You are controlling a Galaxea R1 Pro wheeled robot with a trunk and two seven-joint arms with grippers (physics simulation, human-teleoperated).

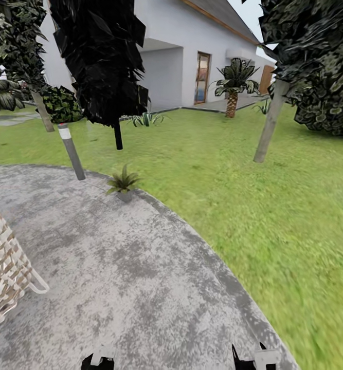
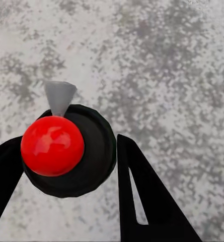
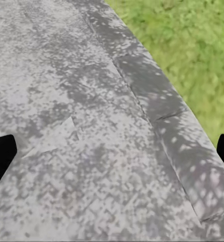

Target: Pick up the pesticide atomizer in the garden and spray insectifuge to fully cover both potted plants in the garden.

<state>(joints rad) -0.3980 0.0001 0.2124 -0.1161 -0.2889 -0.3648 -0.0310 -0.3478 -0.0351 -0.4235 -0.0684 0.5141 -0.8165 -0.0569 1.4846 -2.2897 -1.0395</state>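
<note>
From the head view we look over a round grey paved patio (image 1: 120, 267) edged by green lawn (image 1: 253, 195). We count one potted plant (image 1: 123, 183), a small rosette of pointed leaves, sitting at the patio's far rim where paving meets grass. One grey bollard lamp (image 1: 71, 151) leans just beside it, toward the left. A second rosette-like plant (image 1: 147, 119) shows farther off on the lawn near the white house (image 1: 192, 51), too small for us to be sure what it is. We count one palm (image 1: 234, 82) by the house, three slim tree trunks (image 1: 270, 122), at least two dark bushes (image 1: 61, 104), and one white woven chair (image 1: 4, 267) at the left edge. We can't pick out the atomizer here. At the bottom edge, parts of both arms peek in: the left gripper (image 1: 98, 361) and the right gripper (image 1: 253, 359).

In the left wrist view, two black fingers (image 2: 142, 196) stand apart over the paving, with one red ball on a black round disc (image 2: 66, 151) between them; we cannot tell whether they pinch it.

In the right wrist view, two black fingertips (image 3: 1, 154) sit spread wide at opposite edges, released, above the patio's curb and the grass.
</note>
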